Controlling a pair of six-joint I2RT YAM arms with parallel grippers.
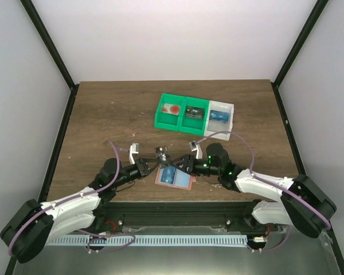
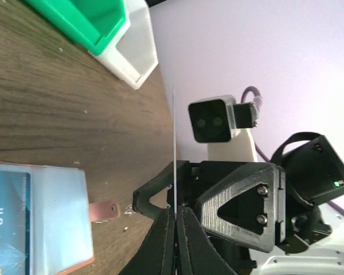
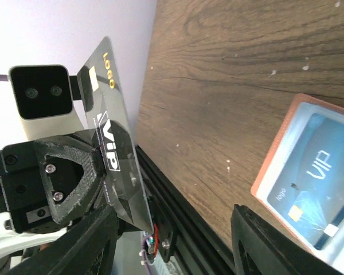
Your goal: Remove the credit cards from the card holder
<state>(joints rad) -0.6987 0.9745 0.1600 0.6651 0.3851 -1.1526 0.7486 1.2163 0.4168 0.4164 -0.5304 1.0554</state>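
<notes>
Card holder on white-walled wood table; left end effector tight on card, right end effector apart.

Matt wood table; seemingly glossy card.

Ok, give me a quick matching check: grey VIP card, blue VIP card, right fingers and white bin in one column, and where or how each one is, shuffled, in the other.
1 grey VIP card
2 blue VIP card
3 right fingers
4 white bin

A apart, holding nothing
B in the card holder
C next to the green bin
D pinched in the left fingers

Pairs: 1-D, 2-B, 3-A, 4-C
</notes>
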